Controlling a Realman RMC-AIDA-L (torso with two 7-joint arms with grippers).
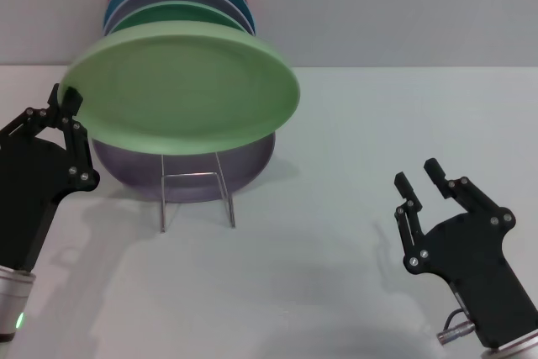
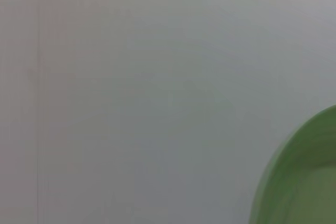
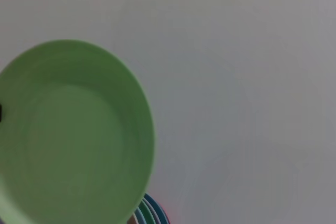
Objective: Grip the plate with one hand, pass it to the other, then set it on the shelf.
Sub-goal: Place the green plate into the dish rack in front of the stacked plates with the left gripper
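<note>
The plate (image 1: 189,90), a round, matte, pastel-green dish with a shallow raised rim, is held above the bench (image 1: 353,275) in the upper left of the head view, its face turned upward and toward the camera and its wide axis running across the frame, slightly tilted. Its left rim is pinched between the closed fingers (image 1: 71,100) of the left gripper (image 1: 65,102), whose black, jointed, screw-studded body occupies the left edge of the frame. Directly beneath the plate, the shelf (image 1: 197,199) is seen as a thin bare-metal wire rack with a rectangular loop front, much narrower than the plates. A lavender plate (image 1: 193,176) lies behind the wire loop, and behind the held plate a row of upright plates (image 1: 181,2) is stacked in emerald green, lavender, blue and red. The right gripper (image 1: 420,182) is placed low in the right of the frame, well apart from the plate, with its black fingers spread and nothing between them. In the right wrist view the plate (image 3: 71,135) is shown as a smooth circular dish at the lower left, with the coloured plate edges (image 3: 149,212) just below it. In the left wrist view only a curved green portion of the plate (image 2: 304,177) is seen at the lower right. No writing or labels can be read.
</note>
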